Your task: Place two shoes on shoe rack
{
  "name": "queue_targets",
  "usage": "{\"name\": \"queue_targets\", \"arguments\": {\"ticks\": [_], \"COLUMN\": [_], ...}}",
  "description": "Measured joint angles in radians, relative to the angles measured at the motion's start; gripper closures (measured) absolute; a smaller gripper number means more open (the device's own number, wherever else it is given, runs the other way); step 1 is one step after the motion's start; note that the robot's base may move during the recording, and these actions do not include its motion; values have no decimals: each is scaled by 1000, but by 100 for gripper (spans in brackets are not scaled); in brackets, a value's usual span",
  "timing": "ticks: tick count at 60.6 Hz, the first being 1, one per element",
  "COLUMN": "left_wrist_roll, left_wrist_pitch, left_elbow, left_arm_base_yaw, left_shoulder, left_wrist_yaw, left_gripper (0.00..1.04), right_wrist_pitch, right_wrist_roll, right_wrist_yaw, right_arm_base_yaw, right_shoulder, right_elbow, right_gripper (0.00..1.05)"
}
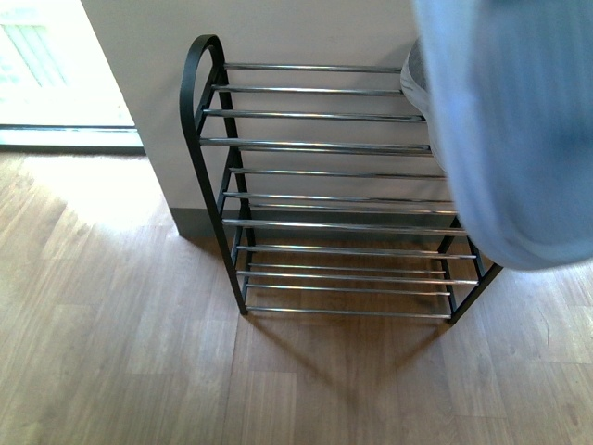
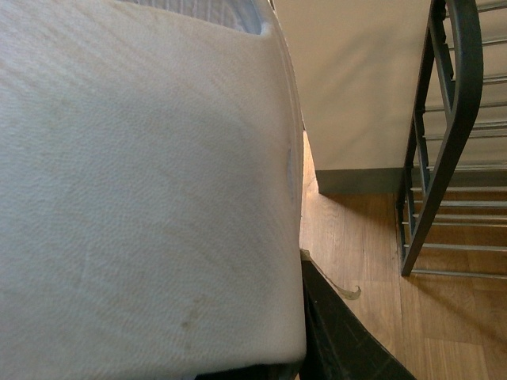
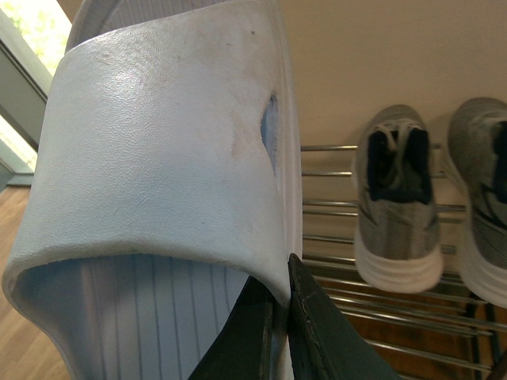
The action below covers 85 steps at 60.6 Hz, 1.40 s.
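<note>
White moulded foam fills the right wrist view: a white slide sandal (image 3: 158,150), scuffed on its broad strap, is pinched at its side edge by the right gripper (image 3: 281,277), whose black fingers (image 3: 317,340) are closed narrowly on the sole's rim. Behind it, two grey knit sneakers (image 3: 396,198) with navy collars and thick white soles sit side by side on the top rods of the shoe rack (image 3: 333,210), heels outward and toes toward the cream wall (image 3: 372,63). In the left wrist view a second white slide (image 2: 142,182) crowds the lens; the left gripper (image 2: 309,273) shows only one dark finger (image 2: 341,332) against the slide's edge, so it seems clamped on it, though the other finger is hidden. From the front, the rack stands on the wood floor (image 1: 111,352) against the wall, its left part bare, and a pale blurred shape (image 1: 510,130), probably the right arm's slide, hangs close to the camera over the rack's right end.
</note>
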Motion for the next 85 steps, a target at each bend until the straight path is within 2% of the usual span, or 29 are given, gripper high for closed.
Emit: {"name": "queue_targets", "arguments": {"ticks": [6,12,21,33,44,60,79,85], "left_wrist_roll": [0,0,0,0,0,0,0,0], "left_wrist_pitch": [0,0,0,0,0,0,0,0], "left_elbow": [0,0,0,0,0,0,0,0], "left_arm_base_yaw": [0,0,0,0,0,0,0,0], "left_shoulder": [0,0,0,0,0,0,0,0], "left_wrist_yaw": [0,0,0,0,0,0,0,0], "left_gripper": [103,103,103,103,103,103,103,103], "right_wrist_pitch": [-25,-60,-158,-311,-455,-489,-484,-484], "right_wrist_roll": [20,37,60,51,39,-2,-66,-69], "right_wrist_yaw": [43,67,76,89,127,247,277,269], "right_arm_base_yaw": [101,147,171,156,64,-24,-43,-42], "right_shoulder": [154,292,509,832,1093,1200,1207,1208], "right_elbow": [159,290,486,778,1022,1128,1159,1159], "right_gripper": [103,103,103,103,103,103,103,90]}}
